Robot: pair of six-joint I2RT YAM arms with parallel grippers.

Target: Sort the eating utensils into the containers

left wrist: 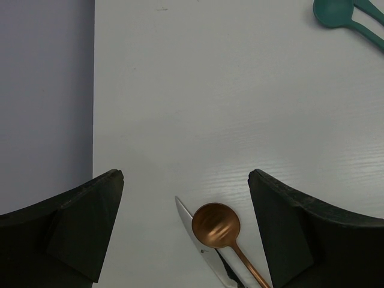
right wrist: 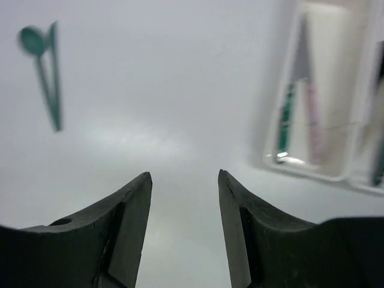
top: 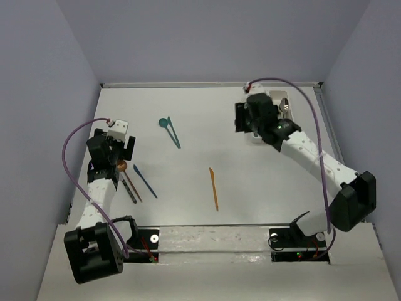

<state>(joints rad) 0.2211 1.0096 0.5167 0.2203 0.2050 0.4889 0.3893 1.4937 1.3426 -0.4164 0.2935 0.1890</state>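
**Both claws empty: left poised over a copper spoon, right beside the trays**

The left claw point(top: 118, 149) is spread as wide as it goes and grips nothing. In its wrist view the copper spoon point(left wrist: 216, 226) lies low in the frame between the two fingers point(left wrist: 78, 228). The spoon's bowl overlaps a silver-bladed knife point(left wrist: 187, 217). I read this stance as a line-up for a pick, with the broad gap there to clear the bowl.

The right claw point(right wrist: 183, 176) stands roughly half parted and also has nothing in it. It hangs over bare table point(right wrist: 150, 120) just beside the containers point(right wrist: 306, 170), which sit at the upper right of both the wrist view and the overhead view. Inside them I make out a teal-handled piece point(right wrist: 287, 117) and a pale piece point(right wrist: 313, 120) laid lengthwise. Blur hides what kind of utensil each is.

Loose on the table are:
- a teal spoon point(top: 164, 122) touching a teal knife point(top: 175, 136), at upper centre;
- an orange knife point(top: 214, 188), at centre;
- a blue piece point(top: 145, 180), at left, near the copper spoon.

I judge the sorting partly done. The overlapping spoon and knife may lift together.
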